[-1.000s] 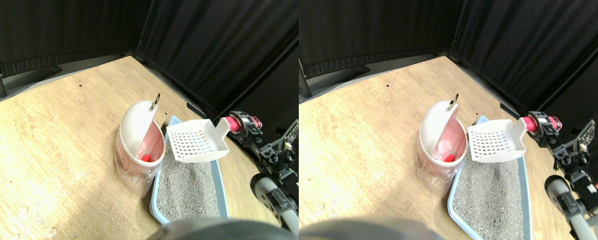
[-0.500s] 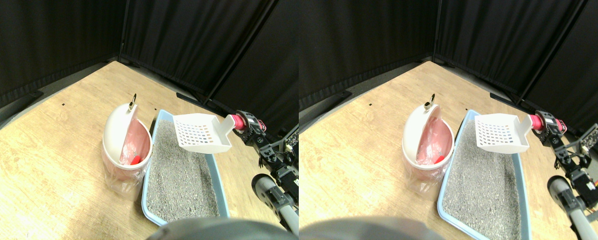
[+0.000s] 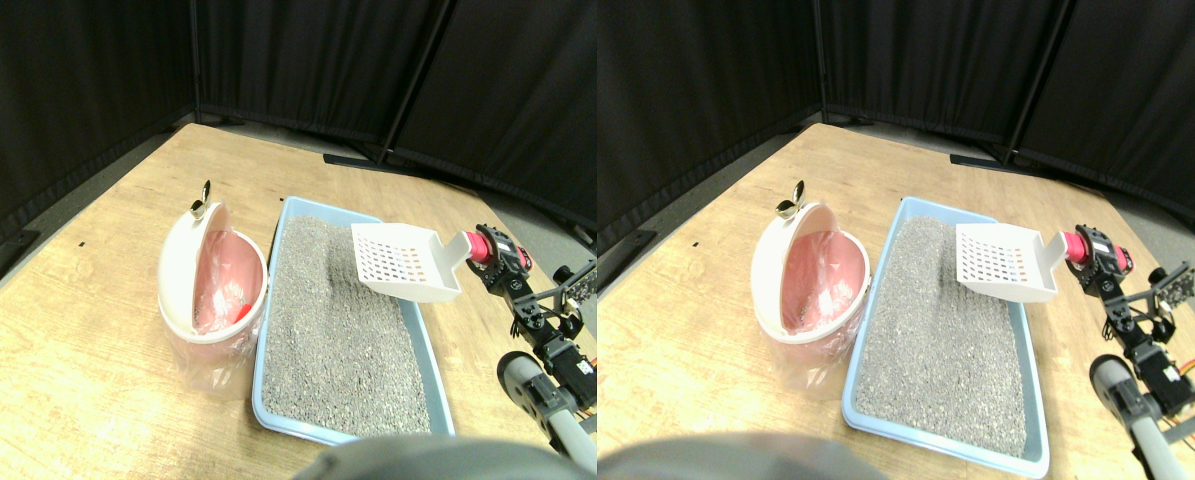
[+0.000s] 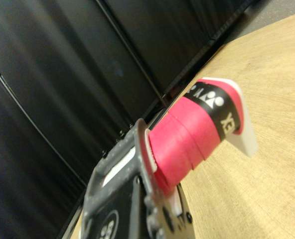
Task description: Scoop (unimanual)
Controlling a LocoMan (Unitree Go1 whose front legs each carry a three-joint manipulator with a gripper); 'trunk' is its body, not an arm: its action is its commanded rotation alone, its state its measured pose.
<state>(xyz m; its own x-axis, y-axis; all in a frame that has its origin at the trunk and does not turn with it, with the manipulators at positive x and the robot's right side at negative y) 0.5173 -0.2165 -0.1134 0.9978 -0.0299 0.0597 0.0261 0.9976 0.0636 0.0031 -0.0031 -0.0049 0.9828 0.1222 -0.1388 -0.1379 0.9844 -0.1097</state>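
Taking the litter tray [image 3: 275,262] as landmark: just left of it, touching its long left rim, stands the white bin [image 3: 185,262] with its pink liner, lid tipped open toward the tray. The tray's long axis runs away from the robot across the wooden surface [image 3: 67,330]; grey litter [image 3: 342,330] fills it, level and open. Above its far right part hangs the white slotted scoop [image 3: 403,262], apparently empty, its blade pointing left over the litter, its long axis crossing the tray. The scoop's pink-wrapped handle [image 3: 476,246] runs right, past the tray's right rim, into the claw [image 3: 502,262], which is clamped on it. The litter lies below and left of the claw, with free room beneath the blade to dip.
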